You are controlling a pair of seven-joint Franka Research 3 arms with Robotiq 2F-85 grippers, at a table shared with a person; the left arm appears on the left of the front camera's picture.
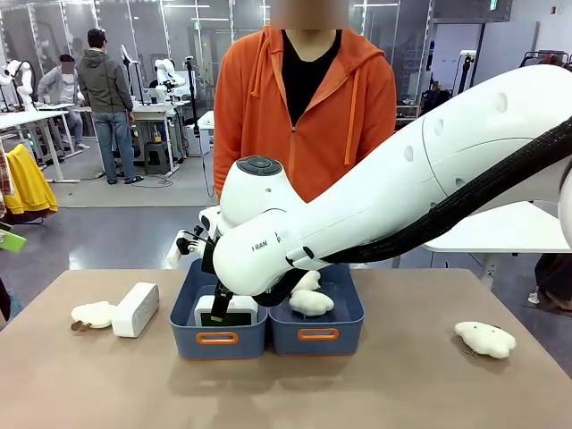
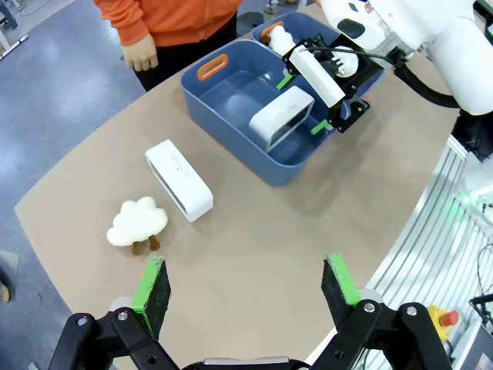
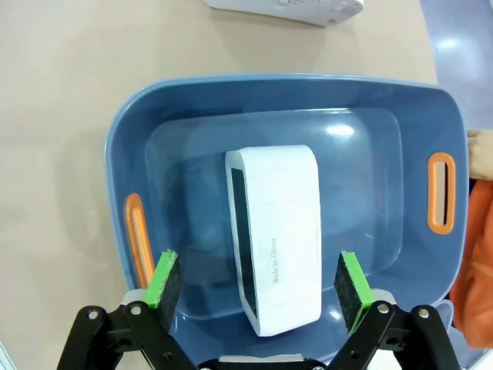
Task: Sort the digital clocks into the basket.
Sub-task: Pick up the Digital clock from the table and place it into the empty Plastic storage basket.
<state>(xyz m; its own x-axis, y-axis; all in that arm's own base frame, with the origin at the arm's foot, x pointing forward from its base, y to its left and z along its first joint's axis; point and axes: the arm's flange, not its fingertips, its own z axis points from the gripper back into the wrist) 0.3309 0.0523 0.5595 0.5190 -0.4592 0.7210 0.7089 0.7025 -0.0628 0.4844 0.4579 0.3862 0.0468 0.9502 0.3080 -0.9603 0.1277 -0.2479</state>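
Observation:
One white digital clock [image 3: 277,239] lies on the floor of the dark blue basket [image 3: 123,139], its screen facing sideways. My right gripper [image 3: 259,287] hangs open over it, green pads clear of both its sides. From the front, this clock [image 1: 226,312] sits in the left basket [image 1: 185,323] under my right arm. The second digital clock [image 1: 136,309] stands on the table left of the basket, seen again as a digital clock [image 2: 179,179] in the left wrist view. My left gripper [image 2: 246,289] is open and empty, high above the near table.
A second blue bin [image 1: 344,329] touches the basket on the right and holds two cream plush toys [image 1: 311,302]. Another plush [image 1: 94,314] lies beside the table clock, and a fourth plush [image 1: 484,338] lies far right. A person in orange [image 1: 304,98] stands behind the bins.

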